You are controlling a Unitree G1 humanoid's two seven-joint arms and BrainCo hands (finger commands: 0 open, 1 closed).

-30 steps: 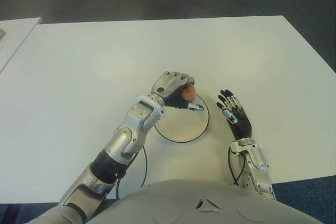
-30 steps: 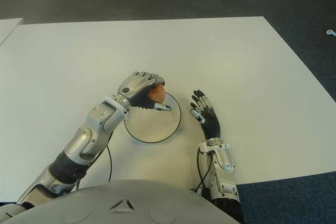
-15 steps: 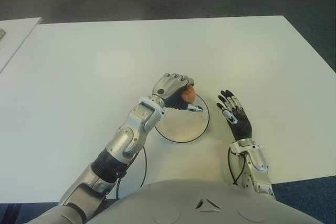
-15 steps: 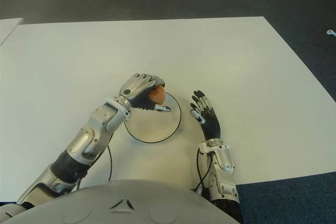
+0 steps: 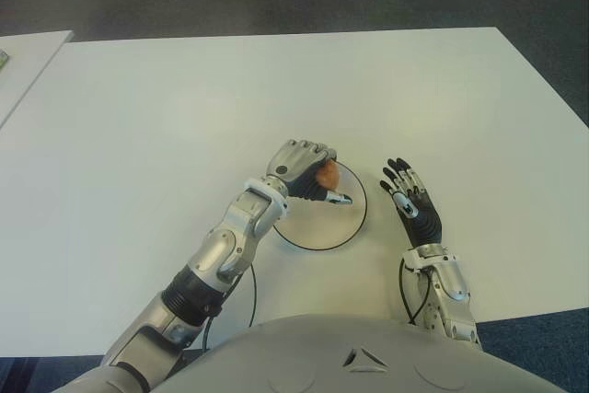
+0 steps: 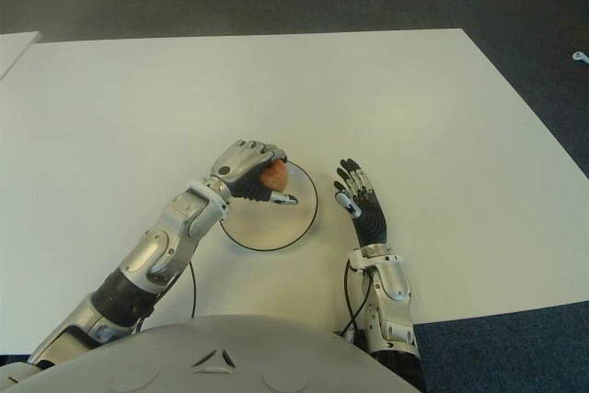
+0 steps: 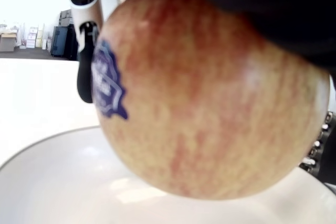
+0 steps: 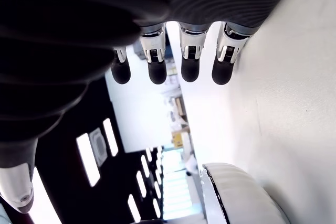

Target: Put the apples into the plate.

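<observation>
From the eye views, the left hand is seen over the far-left part of the round white plate, fingers wrapped around an apple; it has dropped lower than a second ago. The right hand is shown just right of the plate, fingers spread. Only in the left wrist view are the apple's red-streaked skin and blue sticker revealed, close above the glossy plate. In the right wrist view, straight fingers are shown holding nothing.

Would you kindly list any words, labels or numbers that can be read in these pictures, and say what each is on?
Blue sticker on the apple held in the left hand over the plate: lettering too blurred to read.
No other text shows on the table or the right hand.
</observation>
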